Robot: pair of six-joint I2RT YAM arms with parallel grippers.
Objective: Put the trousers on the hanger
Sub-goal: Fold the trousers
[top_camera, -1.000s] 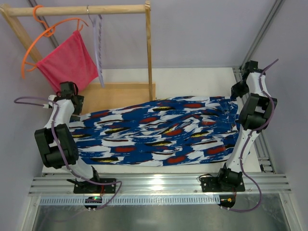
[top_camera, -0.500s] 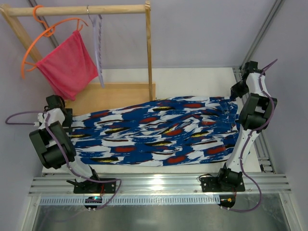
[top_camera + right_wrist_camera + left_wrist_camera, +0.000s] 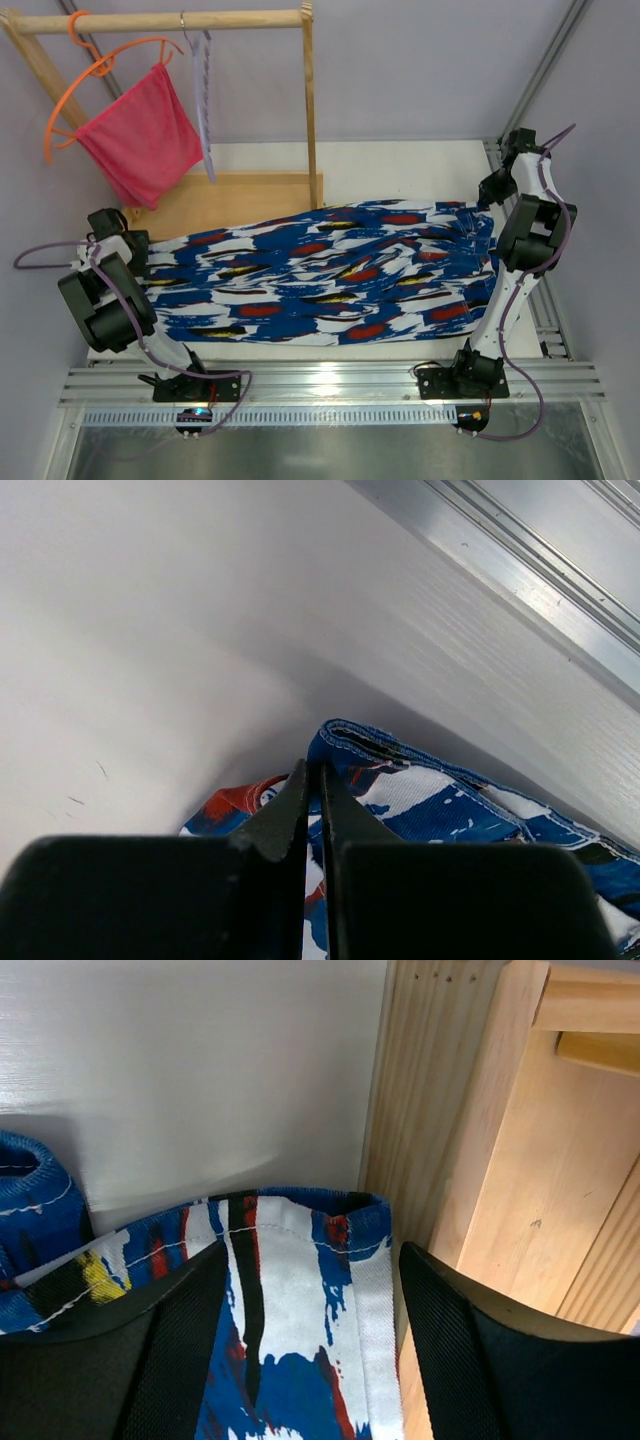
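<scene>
A pale wooden clothes rack (image 3: pixel 240 19) stands with a flat wooden base board (image 3: pixel 250 200) at its foot. From its top rail hangs a thin orange plastic hanger (image 3: pixel 100 62), draped with a plain pink-red cloth (image 3: pixel 140 135), possibly mesh.

- Trousers (image 3: pixel 320 272): long soft cloth in a busy print of blue, white, red and black, with small yellow flecks.
- State: laid out lengthwise across the table (image 3: pixel 400 165), running left to right. Mostly flat, with creases and gathered folds toward the right end.
- Left end: a hemmed leg opening with its stitched edge visible, lying just beside the wooden base board (image 3: pixel 240 200).
- Hanger (image 3: pixel 205 110): thin pale lavender-white plastic with a ridged arm and a metal hook.
- Pose: hung by its hook on the wooden rail (image 3: pixel 170 20), seen nearly edge-on, the arm pointing downward. It is well apart from the trousers.
</scene>
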